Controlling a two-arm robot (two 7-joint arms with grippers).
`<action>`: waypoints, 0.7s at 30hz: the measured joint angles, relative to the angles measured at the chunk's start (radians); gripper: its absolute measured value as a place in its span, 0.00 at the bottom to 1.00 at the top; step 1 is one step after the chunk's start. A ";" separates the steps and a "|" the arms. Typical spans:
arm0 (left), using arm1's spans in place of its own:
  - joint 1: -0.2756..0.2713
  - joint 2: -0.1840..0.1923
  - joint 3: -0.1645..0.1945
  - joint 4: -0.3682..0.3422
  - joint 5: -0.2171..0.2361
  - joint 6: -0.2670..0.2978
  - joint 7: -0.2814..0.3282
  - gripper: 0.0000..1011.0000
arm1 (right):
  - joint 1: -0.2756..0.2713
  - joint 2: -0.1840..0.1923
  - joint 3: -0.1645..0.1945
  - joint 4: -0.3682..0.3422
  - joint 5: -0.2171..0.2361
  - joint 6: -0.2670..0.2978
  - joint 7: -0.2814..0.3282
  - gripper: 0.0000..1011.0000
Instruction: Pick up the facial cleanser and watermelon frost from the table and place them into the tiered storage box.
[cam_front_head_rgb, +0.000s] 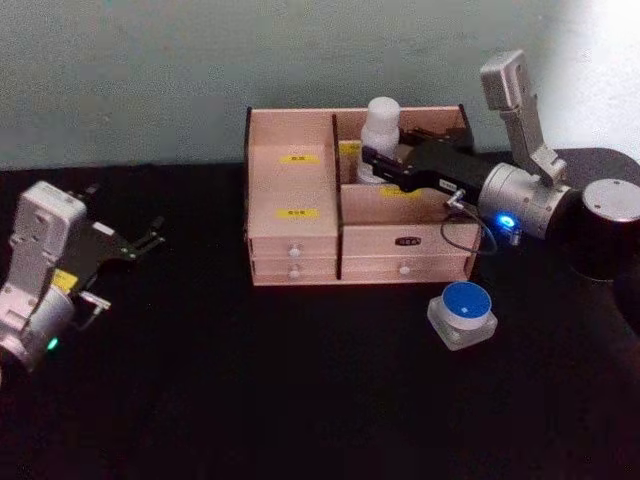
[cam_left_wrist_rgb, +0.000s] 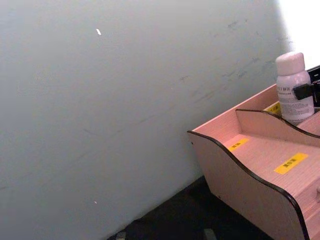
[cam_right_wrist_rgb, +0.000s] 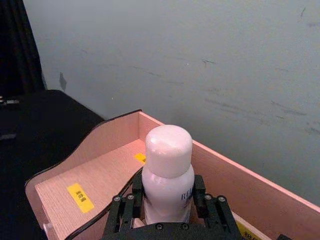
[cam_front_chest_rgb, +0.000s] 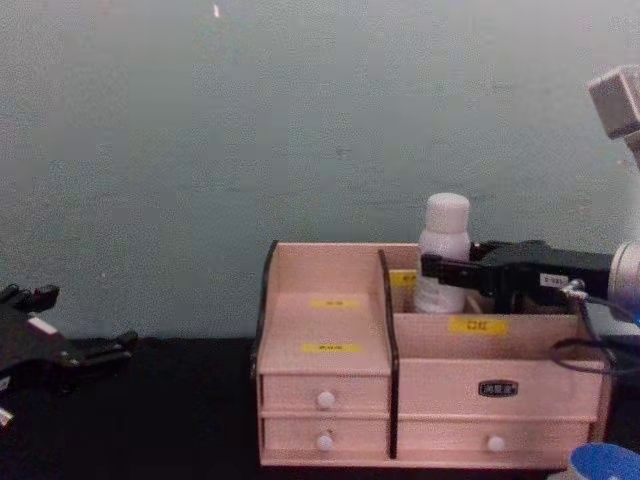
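Observation:
The facial cleanser (cam_front_head_rgb: 381, 125) (cam_front_chest_rgb: 444, 240), a tall white bottle with a rounded cap, stands upright in the back right compartment of the tiered storage box (cam_front_head_rgb: 290, 180) (cam_front_chest_rgb: 320, 280). My right gripper (cam_front_head_rgb: 373, 160) (cam_front_chest_rgb: 430, 268) reaches in from the right and is shut on the bottle's lower body. In the right wrist view its black fingers (cam_right_wrist_rgb: 131, 200) press both sides of the facial cleanser (cam_right_wrist_rgb: 169, 175). The watermelon frost (cam_front_head_rgb: 463, 312) (cam_front_chest_rgb: 605, 463), a squat jar with a blue lid, sits on the table in front of the box's right end. My left gripper (cam_front_head_rgb: 150, 235) (cam_front_chest_rgb: 85, 320) is parked open at the far left.
The black table (cam_front_head_rgb: 250, 400) runs up to a pale green wall (cam_front_head_rgb: 150, 70) right behind the box. The left wrist view sees the box (cam_left_wrist_rgb: 250, 170) side-on with the bottle (cam_left_wrist_rgb: 292, 85) behind it. A dark cylinder (cam_front_head_rgb: 610, 215) of my right arm stands at the right edge.

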 joint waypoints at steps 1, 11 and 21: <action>0.000 0.000 0.000 0.000 0.000 0.000 0.000 0.99 | 0.000 0.000 0.000 0.000 0.000 0.000 0.000 0.58; 0.000 0.000 0.000 0.000 0.000 0.000 0.000 0.99 | 0.000 0.001 0.000 -0.002 0.001 0.000 0.000 0.65; 0.000 0.000 0.000 0.000 0.000 0.000 0.000 0.99 | 0.000 0.001 0.000 -0.003 0.002 -0.001 -0.001 0.95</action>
